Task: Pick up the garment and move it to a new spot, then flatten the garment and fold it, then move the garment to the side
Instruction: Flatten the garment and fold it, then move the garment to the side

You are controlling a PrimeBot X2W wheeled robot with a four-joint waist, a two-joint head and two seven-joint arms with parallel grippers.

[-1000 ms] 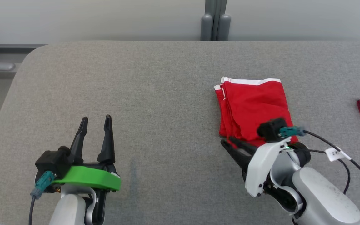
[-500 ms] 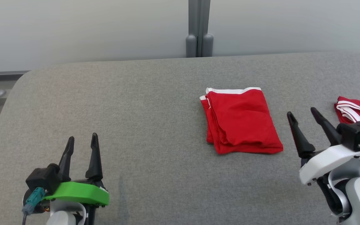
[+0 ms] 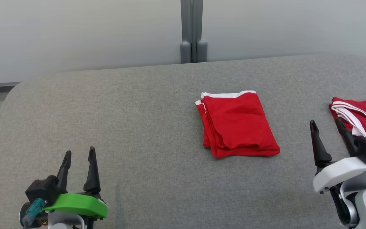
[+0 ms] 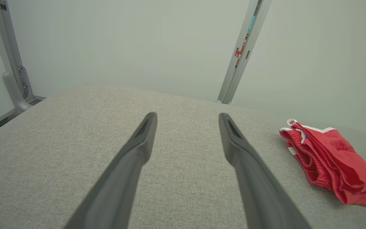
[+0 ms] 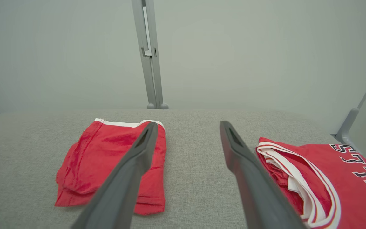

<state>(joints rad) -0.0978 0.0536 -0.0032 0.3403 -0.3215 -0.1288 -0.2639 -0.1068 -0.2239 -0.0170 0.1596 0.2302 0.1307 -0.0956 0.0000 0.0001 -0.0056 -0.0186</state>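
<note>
The garment (image 3: 237, 124), red shorts with a white waistband, lies folded flat on the grey table (image 3: 138, 127), right of centre. It also shows at the right of the left wrist view (image 4: 329, 162) and at the left of the right wrist view (image 5: 106, 165). My right gripper (image 3: 326, 124) is open and empty, to the right of the garment and apart from it; in its own view its fingers spread wide (image 5: 186, 125). My left gripper (image 3: 79, 154) stands open and empty at the lower left (image 4: 186, 116), far from the garment.
A second folded red jersey (image 3: 361, 114) with white stripes and lettering (image 5: 322, 178) lies at the table's right edge, just beyond my right gripper. A grey post (image 3: 193, 31) rises behind the table against a pale wall.
My right gripper has opened, left the garment's near edge and drawn back to the right. The garment stays folded on the table. The head camera has tilted up.
</note>
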